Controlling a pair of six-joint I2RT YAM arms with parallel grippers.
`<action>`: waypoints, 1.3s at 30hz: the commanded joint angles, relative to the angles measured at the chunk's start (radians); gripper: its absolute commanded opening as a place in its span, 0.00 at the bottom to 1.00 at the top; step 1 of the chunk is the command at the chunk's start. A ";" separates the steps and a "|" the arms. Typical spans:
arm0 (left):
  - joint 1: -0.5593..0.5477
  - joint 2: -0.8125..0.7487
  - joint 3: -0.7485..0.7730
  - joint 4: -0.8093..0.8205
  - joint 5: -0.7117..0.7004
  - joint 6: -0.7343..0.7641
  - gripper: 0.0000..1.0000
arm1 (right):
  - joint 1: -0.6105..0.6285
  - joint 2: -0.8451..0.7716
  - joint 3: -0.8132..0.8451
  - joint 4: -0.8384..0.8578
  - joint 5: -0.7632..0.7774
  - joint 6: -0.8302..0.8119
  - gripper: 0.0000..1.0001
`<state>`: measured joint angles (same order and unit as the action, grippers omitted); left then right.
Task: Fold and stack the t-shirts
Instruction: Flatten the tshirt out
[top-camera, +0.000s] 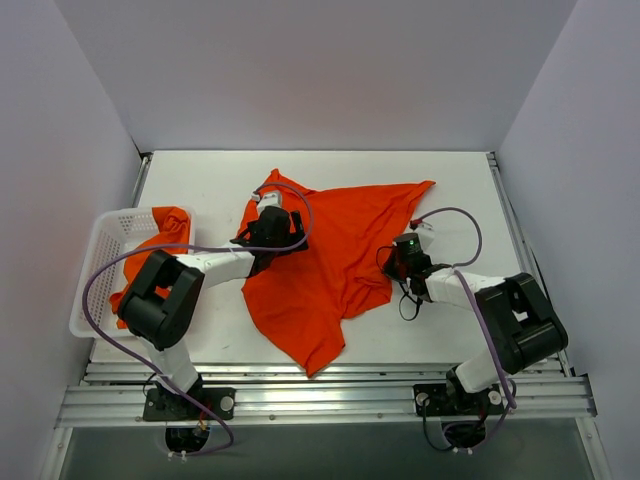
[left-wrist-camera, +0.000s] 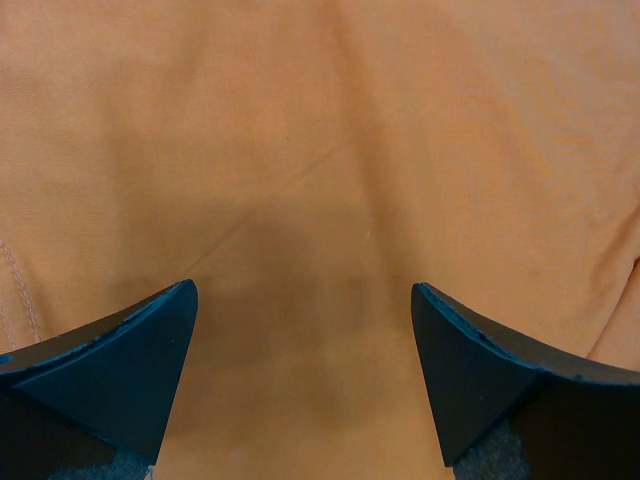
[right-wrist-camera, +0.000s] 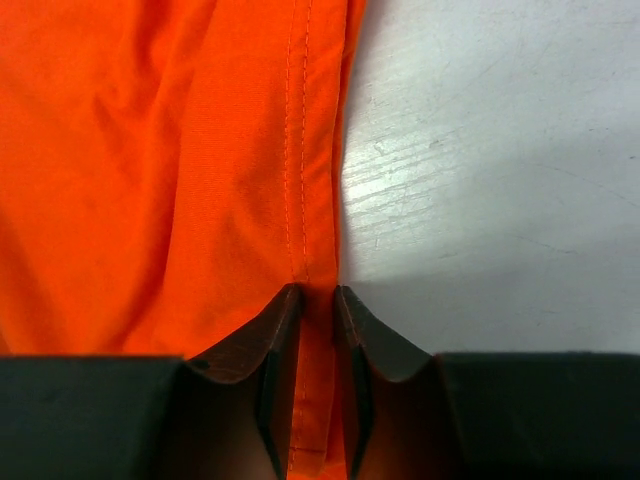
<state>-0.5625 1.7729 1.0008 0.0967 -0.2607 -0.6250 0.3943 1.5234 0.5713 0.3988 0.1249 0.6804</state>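
An orange-red t-shirt (top-camera: 325, 250) lies spread and rumpled in the middle of the white table. My left gripper (top-camera: 268, 232) hovers open over its left part; in the left wrist view its fingers (left-wrist-camera: 130, 360) stand wide apart above plain fabric (left-wrist-camera: 320, 150). My right gripper (top-camera: 398, 262) is at the shirt's right edge. In the right wrist view it (right-wrist-camera: 318, 300) is slightly open around the stitched hem (right-wrist-camera: 300, 150) of the shirt. A second orange-red t-shirt (top-camera: 165, 240) lies bunched in the white basket (top-camera: 110, 232) at the left.
Bare white table (top-camera: 450, 190) lies right of and behind the shirt; it also shows in the right wrist view (right-wrist-camera: 500, 150). Grey walls enclose the table on three sides. A metal rail (top-camera: 320, 395) runs along the near edge.
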 joint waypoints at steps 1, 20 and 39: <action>0.001 0.011 -0.007 0.054 -0.002 -0.007 0.97 | 0.006 -0.038 0.010 -0.035 0.050 -0.005 0.15; 0.001 0.023 -0.011 0.067 0.001 0.001 0.97 | 0.009 -0.155 0.030 -0.166 0.114 -0.007 0.26; 0.001 0.059 -0.022 0.092 0.005 -0.001 0.97 | 0.130 -0.104 0.039 -0.149 0.142 0.042 0.29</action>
<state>-0.5625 1.8221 0.9768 0.1360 -0.2600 -0.6247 0.5095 1.4448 0.5816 0.2722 0.2153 0.7002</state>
